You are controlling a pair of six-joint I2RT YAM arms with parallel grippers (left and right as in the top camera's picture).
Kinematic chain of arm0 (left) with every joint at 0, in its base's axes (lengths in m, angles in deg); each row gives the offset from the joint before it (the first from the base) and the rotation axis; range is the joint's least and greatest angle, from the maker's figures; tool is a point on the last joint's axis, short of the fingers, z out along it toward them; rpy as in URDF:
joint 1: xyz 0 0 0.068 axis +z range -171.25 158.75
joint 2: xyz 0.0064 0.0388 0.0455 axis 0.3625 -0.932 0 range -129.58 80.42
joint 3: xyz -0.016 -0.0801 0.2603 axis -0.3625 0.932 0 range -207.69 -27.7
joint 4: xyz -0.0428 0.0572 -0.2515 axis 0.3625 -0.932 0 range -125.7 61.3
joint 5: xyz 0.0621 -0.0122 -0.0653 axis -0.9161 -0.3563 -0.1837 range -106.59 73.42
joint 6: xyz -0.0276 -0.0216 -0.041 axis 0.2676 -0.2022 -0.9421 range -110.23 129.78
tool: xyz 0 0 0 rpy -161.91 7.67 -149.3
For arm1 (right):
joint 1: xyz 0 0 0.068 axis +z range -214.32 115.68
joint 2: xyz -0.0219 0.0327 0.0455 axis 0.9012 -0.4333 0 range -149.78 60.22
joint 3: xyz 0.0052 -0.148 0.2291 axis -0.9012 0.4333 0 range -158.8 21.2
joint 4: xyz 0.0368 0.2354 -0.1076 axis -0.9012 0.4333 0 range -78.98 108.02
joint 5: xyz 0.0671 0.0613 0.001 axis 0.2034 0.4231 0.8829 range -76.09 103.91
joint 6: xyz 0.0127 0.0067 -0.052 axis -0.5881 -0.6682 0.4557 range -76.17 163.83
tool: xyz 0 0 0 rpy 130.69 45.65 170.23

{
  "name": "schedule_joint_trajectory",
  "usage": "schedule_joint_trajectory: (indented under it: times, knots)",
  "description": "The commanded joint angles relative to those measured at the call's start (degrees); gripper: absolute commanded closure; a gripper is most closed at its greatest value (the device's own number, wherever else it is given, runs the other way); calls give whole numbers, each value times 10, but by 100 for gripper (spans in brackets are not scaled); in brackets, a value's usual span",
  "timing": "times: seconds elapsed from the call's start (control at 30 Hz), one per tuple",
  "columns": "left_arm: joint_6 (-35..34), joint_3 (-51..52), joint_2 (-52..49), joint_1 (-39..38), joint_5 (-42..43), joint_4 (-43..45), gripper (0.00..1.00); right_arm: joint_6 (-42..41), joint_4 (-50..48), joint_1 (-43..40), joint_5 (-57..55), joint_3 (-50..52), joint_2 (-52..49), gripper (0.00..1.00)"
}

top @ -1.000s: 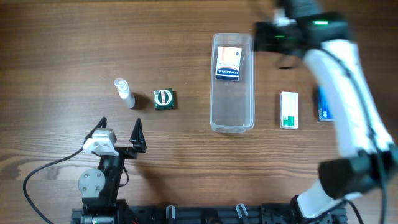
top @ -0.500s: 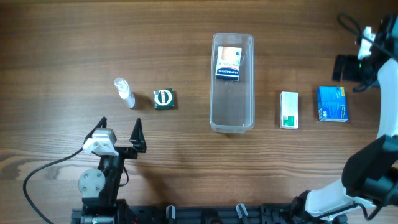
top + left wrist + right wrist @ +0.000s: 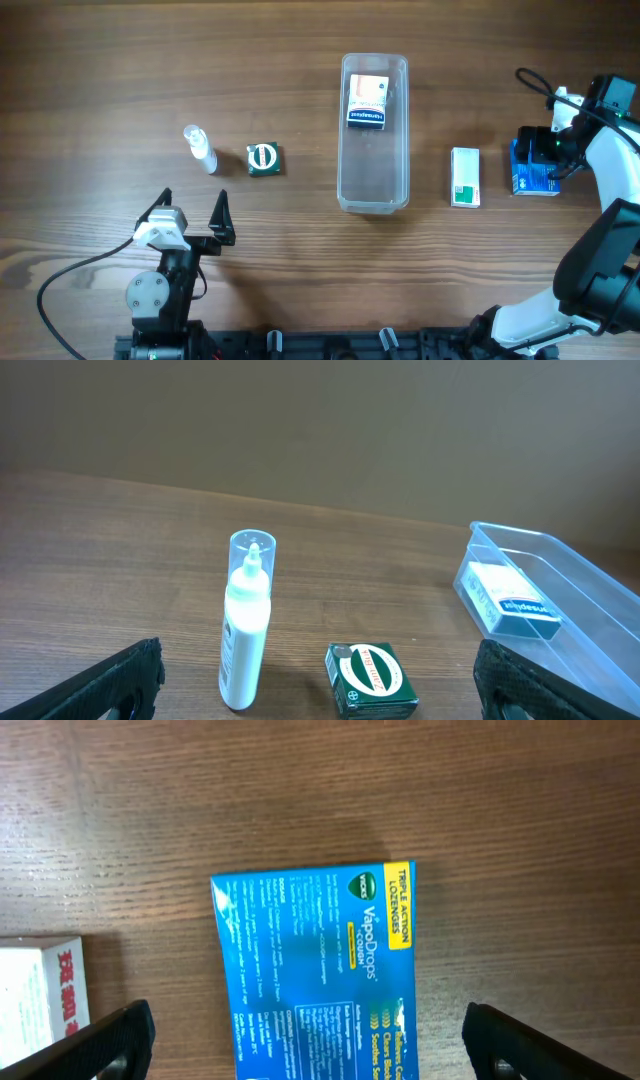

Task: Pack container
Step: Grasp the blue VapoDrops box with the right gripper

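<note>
The container, a long clear tub, lies at mid table with a white, orange and blue box in its far end. It also shows in the left wrist view. A blue VapoDrops box lies flat at the right. My right gripper is open just above it. In the right wrist view its fingers straddle the blue box without touching it. My left gripper is open and empty near the front left.
A white and green box lies between the container and the blue box; it shows at the left edge of the right wrist view. A small white bottle and a green square box sit left of the container.
My right arm has swung from beside the container's far end to the right and come down over the blue box. The left arm has not moved.
</note>
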Motion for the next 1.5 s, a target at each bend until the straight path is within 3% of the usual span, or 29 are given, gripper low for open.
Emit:
schedule_joint_trajectory:
  times: [0.0,0.57,0.83,0.97,1.23,1.47]
  knots:
    - [9,3,4,4,2,-2,0,11,-11,-9,13,2,-22,0]
    - [9,3,4,4,2,-2,0,-22,-17,-9,-36,2,-101,1]
    - [9,3,4,4,2,-2,0,-51,-22,-9,-33,2,-101,21]
    - [9,3,4,4,2,-2,0,-70,-21,-9,-21,-5,-101,22]
    - [9,3,4,4,2,-2,0,-96,74,29,22,-118,-71,22]
    - [9,3,4,4,3,-2,0,-179,144,144,24,-236,-12,24]
